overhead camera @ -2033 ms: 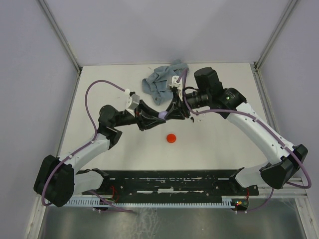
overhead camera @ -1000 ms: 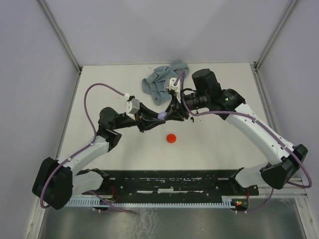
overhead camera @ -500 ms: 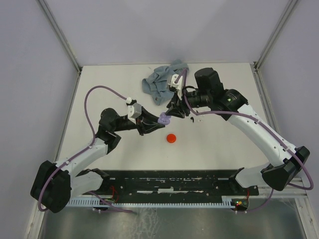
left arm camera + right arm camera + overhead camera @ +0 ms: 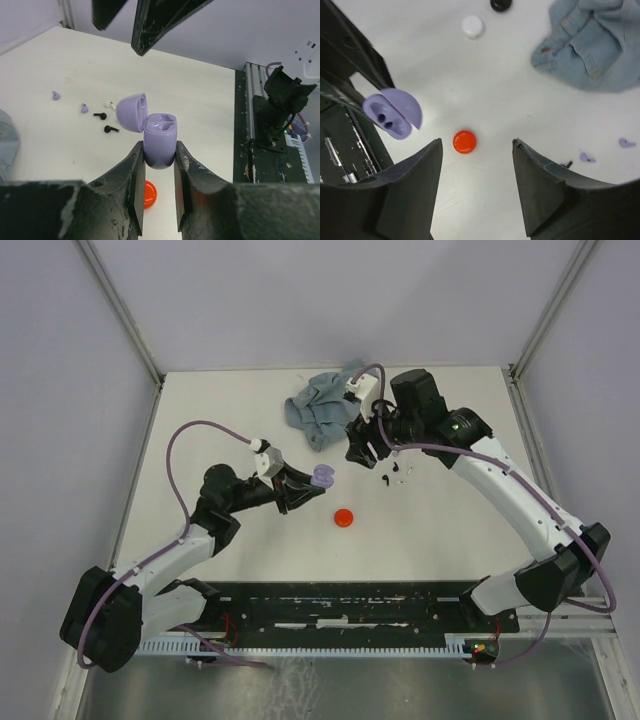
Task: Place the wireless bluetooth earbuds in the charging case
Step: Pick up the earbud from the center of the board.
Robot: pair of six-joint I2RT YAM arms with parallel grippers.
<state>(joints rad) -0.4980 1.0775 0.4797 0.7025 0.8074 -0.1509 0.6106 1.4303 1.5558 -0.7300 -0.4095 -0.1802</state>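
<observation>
Left hand [image 4: 159,152] clamps the lilac charging case [image 4: 160,134], lid up — right hand [image 4: 476,147] spread wide

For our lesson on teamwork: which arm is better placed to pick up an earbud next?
Right. The right claw is open, empty and near the loose earbuds; the left claw is shut on the open case.

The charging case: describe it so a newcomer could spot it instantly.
On the white table, follow the left arm to its jaws. They clamp a small lilac case, lid flipped open. Unlike the flat red disc nearby, it is rounded, hinged and held aloft.
</observation>
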